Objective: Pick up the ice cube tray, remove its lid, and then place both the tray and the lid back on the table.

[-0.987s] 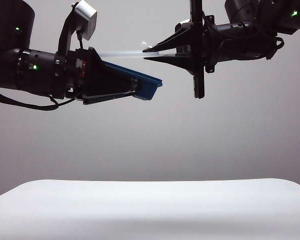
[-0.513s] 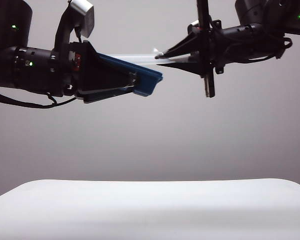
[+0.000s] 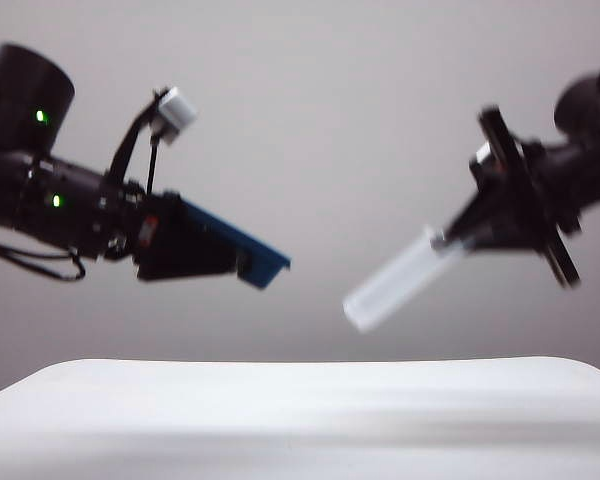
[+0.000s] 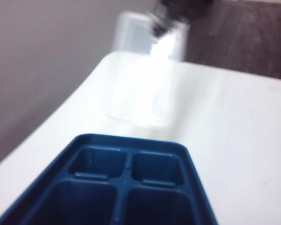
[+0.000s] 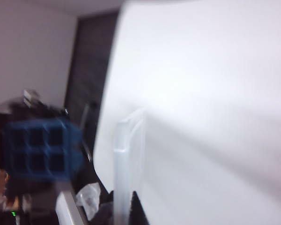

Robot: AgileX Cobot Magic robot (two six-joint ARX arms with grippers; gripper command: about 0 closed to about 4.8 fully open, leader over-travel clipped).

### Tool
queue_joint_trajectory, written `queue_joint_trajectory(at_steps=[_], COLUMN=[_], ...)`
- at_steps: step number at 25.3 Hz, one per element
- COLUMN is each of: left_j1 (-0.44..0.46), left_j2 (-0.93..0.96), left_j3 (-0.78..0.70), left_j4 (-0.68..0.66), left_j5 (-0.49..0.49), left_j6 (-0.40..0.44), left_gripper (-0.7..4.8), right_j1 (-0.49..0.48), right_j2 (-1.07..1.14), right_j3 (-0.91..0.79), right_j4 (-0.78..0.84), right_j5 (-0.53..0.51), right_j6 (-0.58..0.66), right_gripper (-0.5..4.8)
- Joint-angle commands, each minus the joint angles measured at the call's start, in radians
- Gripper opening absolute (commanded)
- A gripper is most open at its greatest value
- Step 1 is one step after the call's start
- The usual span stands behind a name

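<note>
Nearest us lies the white desk (image 3: 300, 420), bare in the exterior view. Above it on the left, we see the left pincer (image 3: 242, 262) pinching the ice cube tray (image 3: 238, 245) by one end, the tray tilted and its open compartments showing in the left wrist view. Well apart on the right, the right pincer (image 3: 448, 238) is pressed together on the lid (image 3: 395, 280), which slants down toward the desk without touching it.

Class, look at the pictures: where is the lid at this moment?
In the exterior view the lid hangs tilted in the air right of centre, pinched by the right gripper, above the table and apart from the ice cube tray.
</note>
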Motion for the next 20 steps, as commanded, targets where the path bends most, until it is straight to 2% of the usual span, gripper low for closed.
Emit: queue_joint_trajectory(at_steps=[1,3,7,10,12,15,17,18,19,20], left_j1=[0.000,0.000,0.001,0.001,0.002,0.002,0.002,0.002,0.002,0.002], left_j2=[0.048,0.105,0.202,0.250,0.255,0.255,0.255,0.255,0.255,0.254], left_j3=[0.002,0.002,0.002,0.002,0.002,0.002,0.002,0.002,0.002,0.002], left_j4=[0.047,0.061,0.064,0.057,0.049,0.044,0.029,0.017,0.016,0.018], left_j5=[0.041,0.073,0.072,0.030,0.001,-0.018,-0.020,-0.021,-0.021,-0.021], left_j6=[0.003,0.003,0.016,0.047,0.084,0.090,0.091,0.093,0.092,0.091], left_gripper=[2.87,2.87,2.87,2.87,2.87,2.87,2.95,3.83,4.38,4.79], right_j1=[0.002,0.000,0.002,0.000,-0.001,-0.001,-0.001,-0.001,-0.001,-0.001], right_j2=[0.041,0.097,0.195,0.244,0.248,0.248,0.248,0.248,0.248,0.248], right_j3=[-0.025,-0.036,-0.040,-0.041,-0.040,-0.041,-0.041,-0.041,-0.040,-0.040], right_j4=[0.006,0.006,0.009,0.007,0.004,-0.003,-0.013,-0.017,-0.017,-0.015], right_j5=[-0.010,-0.010,-0.010,-0.003,0.077,0.151,0.183,0.192,0.193,0.197], right_j6=[-0.029,-0.035,-0.060,-0.082,-0.105,-0.106,-0.107,-0.110,-0.110,-0.110], right_gripper=[-0.06,-0.06,-0.06,-0.06,-0.05,-0.02,0.58,1.42,1.64,2.14])
